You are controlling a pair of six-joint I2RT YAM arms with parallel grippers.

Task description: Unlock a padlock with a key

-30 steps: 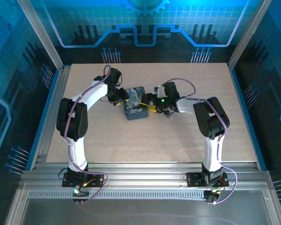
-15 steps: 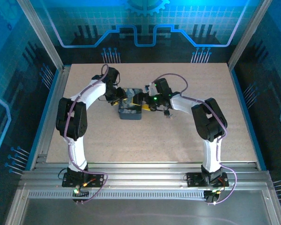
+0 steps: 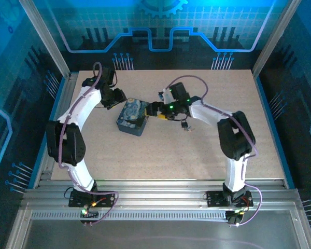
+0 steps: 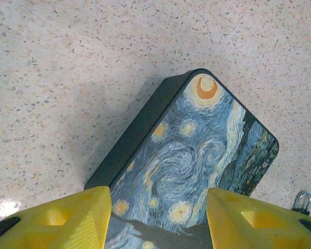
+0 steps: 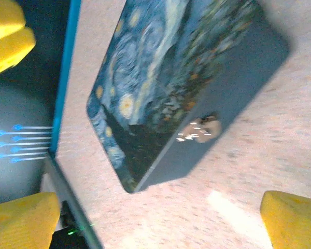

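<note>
A dark blue swirl-patterned box point(image 3: 132, 118) lies flat on the table, painted face up. My left gripper point(image 3: 120, 98) hovers just off its upper-left corner. Its yellow fingers point(image 4: 62, 220) stand apart above the near end of the box point(image 4: 197, 155), touching nothing. The padlock point(image 4: 302, 201) shows as a small silver shackle loop on the table beside the box's right edge. My right gripper point(image 3: 154, 110) is wide open just right of the box point(image 5: 160, 62). A blurred shiny metal piece point(image 5: 199, 129) sits on the box's dark side wall. I cannot pick out the key.
A tiny dark thing point(image 3: 185, 126) lies on the table to the right of my right gripper, too small to name. The speckled table point(image 3: 197, 155) stretches in front of the box. Metal frame rails point(image 3: 59, 119) and blue walls border it.
The box has gone from between both grippers to a spot further left. My left arm has swung back to the upper left and opened a little. My right gripper followed leftward.
</note>
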